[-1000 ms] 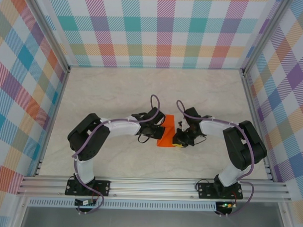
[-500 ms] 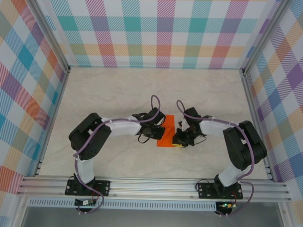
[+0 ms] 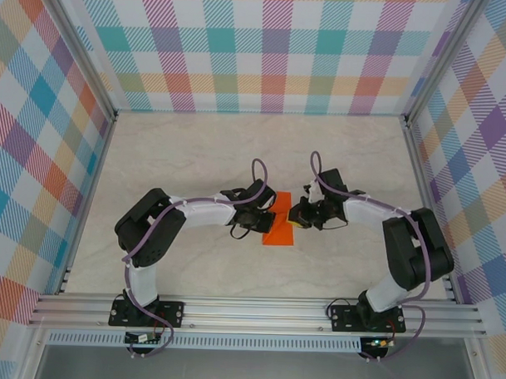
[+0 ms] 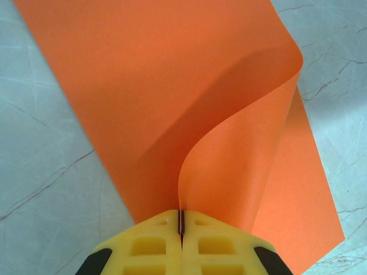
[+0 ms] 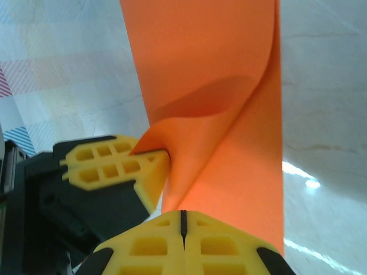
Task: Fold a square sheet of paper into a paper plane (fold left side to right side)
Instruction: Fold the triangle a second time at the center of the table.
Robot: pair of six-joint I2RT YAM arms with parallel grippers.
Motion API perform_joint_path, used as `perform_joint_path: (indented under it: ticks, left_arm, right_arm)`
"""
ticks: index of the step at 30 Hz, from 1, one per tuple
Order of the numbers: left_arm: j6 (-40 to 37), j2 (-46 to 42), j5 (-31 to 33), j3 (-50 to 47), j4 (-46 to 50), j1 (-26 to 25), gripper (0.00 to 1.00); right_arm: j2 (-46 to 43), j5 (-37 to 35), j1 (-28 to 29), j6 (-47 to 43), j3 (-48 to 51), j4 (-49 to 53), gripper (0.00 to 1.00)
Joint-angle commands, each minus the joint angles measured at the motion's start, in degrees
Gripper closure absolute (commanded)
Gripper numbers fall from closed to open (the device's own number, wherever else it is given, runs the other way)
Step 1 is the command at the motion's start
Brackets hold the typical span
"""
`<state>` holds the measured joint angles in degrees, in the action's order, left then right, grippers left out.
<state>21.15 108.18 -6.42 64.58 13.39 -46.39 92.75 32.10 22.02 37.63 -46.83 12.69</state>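
Over the last second the right gripper (image 5: 183,220) has swung away from the near right corner of the paper (image 3: 278,224) to a spot farther up the sheet's right side, and its jaws, slightly apart a moment ago, have come together. In the overhead view the paper has kept much the same rectangular outline in the middle of the tabletop (image 3: 196,154), between the two arms. I read this as the left-to-right fold being carried over but not yet pressed flat. The left gripper (image 4: 181,220) is fully closed on the paper's edge, and the sheet curls up from its tips in a loose arc with no crease. The right gripper is closed too, but the paper passes beneath its tips, so it appears to hold nothing.
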Motion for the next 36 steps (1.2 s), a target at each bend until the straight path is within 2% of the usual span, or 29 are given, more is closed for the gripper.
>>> perform_joint_path:
  ticks: [1,9,13,31,36]
  left_arm:
    - [-1.2,0.8,-0.6,-0.2,2.0,0.3,0.98]
    - [-1.4,1.0,-0.7,0.2,2.1,0.3,0.98]
    - [-1.4,1.2,-0.6,0.4,2.1,0.2,0.98]
    - [-1.9,1.6,-0.8,1.2,4.3,-0.1,0.97]
    - [-1.9,1.1,-0.6,1.2,4.5,-0.1,0.94]
  right_arm:
    - [3.3,2.8,1.5,1.8,-4.3,-3.1,0.96]
    - [9.0,2.4,3.3,1.3,-7.6,-2.7,0.96]
    - [11.0,1.1,4.1,-0.4,-9.3,0.6,0.96]
    - [12.9,-6.9,4.2,-5.7,-10.0,8.6,0.95]
    - [13.2,-9.2,4.2,-6.6,-9.9,10.9,0.95]
